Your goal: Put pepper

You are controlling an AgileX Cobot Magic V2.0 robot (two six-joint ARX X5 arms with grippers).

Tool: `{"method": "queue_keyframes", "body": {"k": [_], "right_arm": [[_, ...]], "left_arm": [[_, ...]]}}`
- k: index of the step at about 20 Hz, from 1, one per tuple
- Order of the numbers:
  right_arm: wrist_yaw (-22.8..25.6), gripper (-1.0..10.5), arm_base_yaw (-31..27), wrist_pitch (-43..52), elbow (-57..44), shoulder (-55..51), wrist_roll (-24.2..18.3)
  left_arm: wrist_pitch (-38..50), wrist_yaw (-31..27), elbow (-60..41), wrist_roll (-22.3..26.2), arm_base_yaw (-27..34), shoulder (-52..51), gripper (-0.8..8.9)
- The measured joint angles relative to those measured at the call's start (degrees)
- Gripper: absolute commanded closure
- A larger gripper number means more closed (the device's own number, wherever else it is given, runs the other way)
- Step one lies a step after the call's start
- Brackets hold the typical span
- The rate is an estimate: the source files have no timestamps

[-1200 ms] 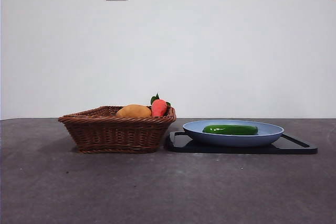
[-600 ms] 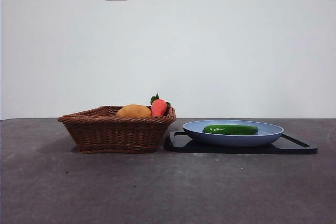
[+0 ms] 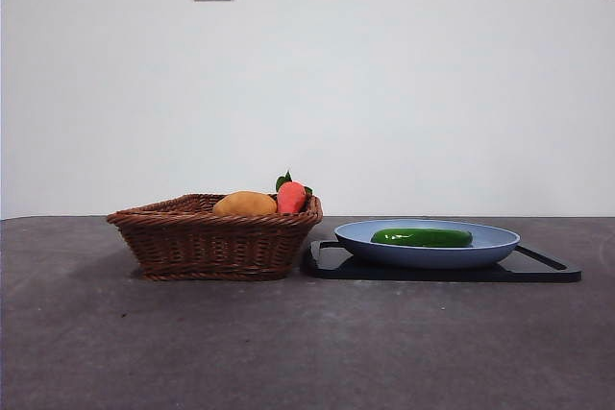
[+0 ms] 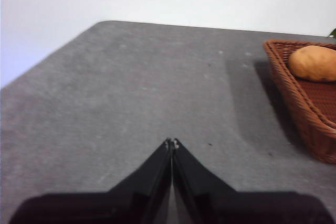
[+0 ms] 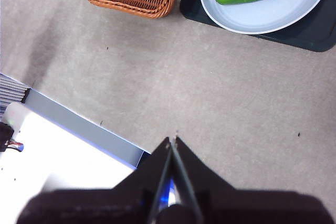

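The pepper (image 3: 422, 237) lies in a blue plate (image 3: 500, 246) at the front view's lower right, beside the wicker basket (image 3: 192, 242). The left gripper (image 4: 171, 142) and right gripper (image 5: 172, 140) hang well apart from it, jaws pressed together and empty, the right one still and the left one moving.

A wide stretch of bare surface (image 3: 307, 343) is seen in front of the wicker basket (image 3: 216, 237) and the blue plate (image 3: 428, 242). The basket and the black tray (image 3: 548, 268) under the plate stand just beside each other, leaving only a narrow gap. The pepper (image 3: 421, 236) lies uncovered in the plate, open from above. The basket's raised walls enclose an orange item (image 3: 244, 204) and a red one (image 3: 290, 197).
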Motion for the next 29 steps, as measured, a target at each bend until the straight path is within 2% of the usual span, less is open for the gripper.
{"method": "queue_keyframes", "body": {"k": [4,21,22,25,29], "right_arm": [[0.0,9.4,0.0,0.0,0.0,0.0,0.0],[0.0,9.4,0.0,0.5,0.0,0.0,-0.3],[0.0,9.4,-0.5,2.7,0.0,-0.2,-0.3],[0.0,9.4,-3.2,18.2,-3.1,-5.0,-0.1],[0.6,9.4,-5.4,38.4,-15.9,-17.2,2.2]], "left_arm": [[0.0,2.8,0.0,-0.7,0.0,0.0,8.05],[1.0,2.9,0.0,-0.8,0.0,0.0,8.05],[1.0,2.9,0.0,-0.8,0.0,0.0,8.05],[1.0,2.9,0.0,-0.8,0.0,0.0,8.05],[1.0,2.9,0.0,-0.8,0.0,0.0,8.05]]}}
